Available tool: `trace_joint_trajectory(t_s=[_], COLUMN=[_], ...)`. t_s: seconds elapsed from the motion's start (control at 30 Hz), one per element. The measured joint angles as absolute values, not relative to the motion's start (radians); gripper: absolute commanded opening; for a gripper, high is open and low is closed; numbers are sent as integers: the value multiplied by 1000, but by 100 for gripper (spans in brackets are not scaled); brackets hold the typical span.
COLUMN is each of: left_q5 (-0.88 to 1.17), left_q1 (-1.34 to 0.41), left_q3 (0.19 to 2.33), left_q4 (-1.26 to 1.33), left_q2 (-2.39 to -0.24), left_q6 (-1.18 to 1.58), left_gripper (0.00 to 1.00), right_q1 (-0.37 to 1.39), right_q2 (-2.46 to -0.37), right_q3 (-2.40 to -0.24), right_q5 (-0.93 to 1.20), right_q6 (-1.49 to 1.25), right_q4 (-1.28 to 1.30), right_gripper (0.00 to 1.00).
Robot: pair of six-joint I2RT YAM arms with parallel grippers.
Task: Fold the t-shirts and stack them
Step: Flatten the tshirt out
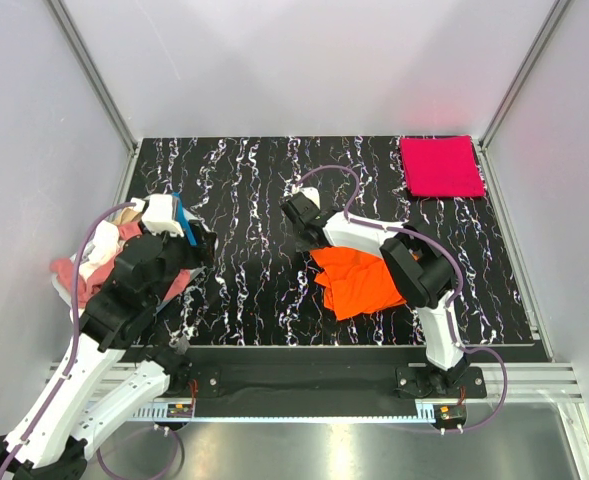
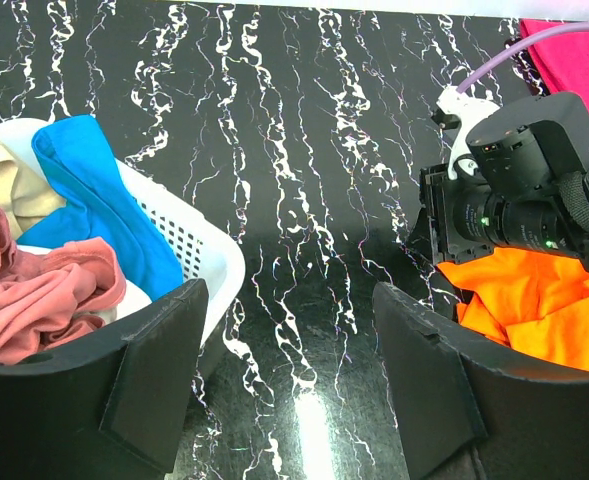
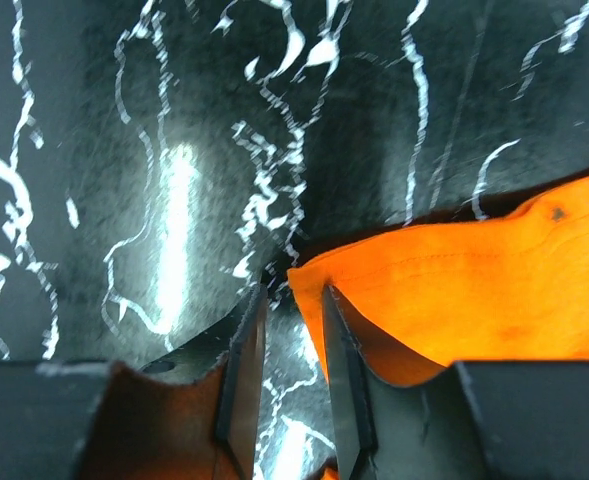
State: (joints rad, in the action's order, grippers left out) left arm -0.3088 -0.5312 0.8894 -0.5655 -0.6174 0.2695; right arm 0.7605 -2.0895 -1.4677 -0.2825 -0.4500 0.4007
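Note:
A bright orange t-shirt (image 1: 359,282) lies crumpled on the black marbled table, in front of the right arm. My right gripper (image 1: 296,210) sits low at its far-left corner. In the right wrist view the gripper (image 3: 292,295) has its jaws a narrow gap apart, with table showing between them. The orange cloth (image 3: 474,290) lies beneath the right finger. A crimson-pink t-shirt (image 1: 441,166) lies folded at the back right. My left gripper (image 2: 289,300) is wide open and empty over bare table, beside the basket (image 2: 209,250).
The white basket at the left holds a blue shirt (image 2: 104,200), a rose-red shirt (image 2: 34,290) and a tan shirt (image 2: 4,185); a white one (image 1: 99,250) shows from above. The right arm's wrist (image 2: 524,180) stands to the right of my left gripper. Grey walls enclose the table.

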Motion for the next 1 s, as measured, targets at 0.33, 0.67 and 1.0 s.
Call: trace_joint_trajectory(t_s=[0.33, 0.67, 1.0], left_q5=[-308, -308, -307], left_q1=[-528, -516, -509], left_q3=[889, 889, 890], left_q4=[-566, -566, -566], left_q2=[-619, -625, -625], left_q6=[270, 270, 270], left_gripper=[72, 73, 73], right_q1=[761, 761, 761], right_q2=[-2094, -2094, -2115], right_q3=[-1468, -1469, -1488], right_q5=[-378, -385, -382], right_q6=[-449, -449, -472], right_q4=[402, 408, 393], right_gripper=[34, 36, 0])
